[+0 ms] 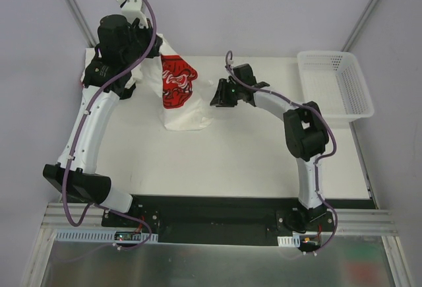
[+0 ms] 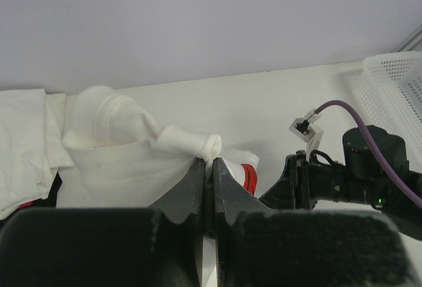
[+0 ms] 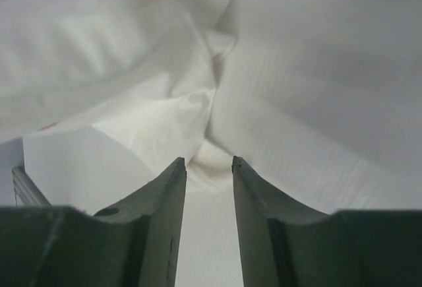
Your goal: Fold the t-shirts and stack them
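The soft white cloth t-shirt with the red picture on its front [image 1: 179,112] hangs above the far left part of the flat white table [image 1: 250,155]. Its bottom end rests on the table. The left gripper [image 2: 211,165] holds it up. The black fingers are pressed together and pinch a rolled bit of the white cloth near the top of the shirt.

The right gripper [image 3: 208,163] is just beside the right edge of the shirt. Its two fingers stand a little apart. A fold of white cloth sits right at the tips, but it does not look pinched.

I think this is the start of folding. The shirt is held up so it can be spread out flat. Next, the right gripper needs to close on the cloth at its tips. Then both arms can pull the shirt wide and lay it down smooth.

Counting: one shirt is in the air. A heap of plain white cloth shirts [image 1: 88,73] lies in the far left corner. I cannot tell how many are in it. There is one white plastic mesh basket [image 1: 330,53] at the far right.
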Action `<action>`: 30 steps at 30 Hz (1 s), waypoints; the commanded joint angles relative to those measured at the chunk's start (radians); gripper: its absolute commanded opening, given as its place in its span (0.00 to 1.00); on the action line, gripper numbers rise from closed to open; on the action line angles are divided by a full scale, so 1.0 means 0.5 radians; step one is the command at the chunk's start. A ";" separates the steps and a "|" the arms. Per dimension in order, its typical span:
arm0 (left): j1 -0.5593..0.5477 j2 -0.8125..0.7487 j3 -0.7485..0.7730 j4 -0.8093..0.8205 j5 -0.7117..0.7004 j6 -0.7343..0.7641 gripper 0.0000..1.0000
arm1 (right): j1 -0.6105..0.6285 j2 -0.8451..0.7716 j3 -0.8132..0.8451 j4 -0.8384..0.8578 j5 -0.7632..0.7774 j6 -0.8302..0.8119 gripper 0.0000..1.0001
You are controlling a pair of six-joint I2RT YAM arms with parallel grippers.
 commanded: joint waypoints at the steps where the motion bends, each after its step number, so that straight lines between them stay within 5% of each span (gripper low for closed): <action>1: -0.007 -0.009 0.010 0.157 -0.045 0.018 0.00 | 0.077 -0.261 -0.212 0.278 -0.111 0.073 0.40; 14: -0.007 -0.022 0.062 0.179 -0.063 0.058 0.00 | 0.163 -0.283 -0.500 0.478 -0.185 0.171 0.52; 30: -0.007 -0.062 0.032 0.179 -0.091 0.092 0.00 | 0.216 -0.221 -0.687 0.662 -0.249 0.315 0.54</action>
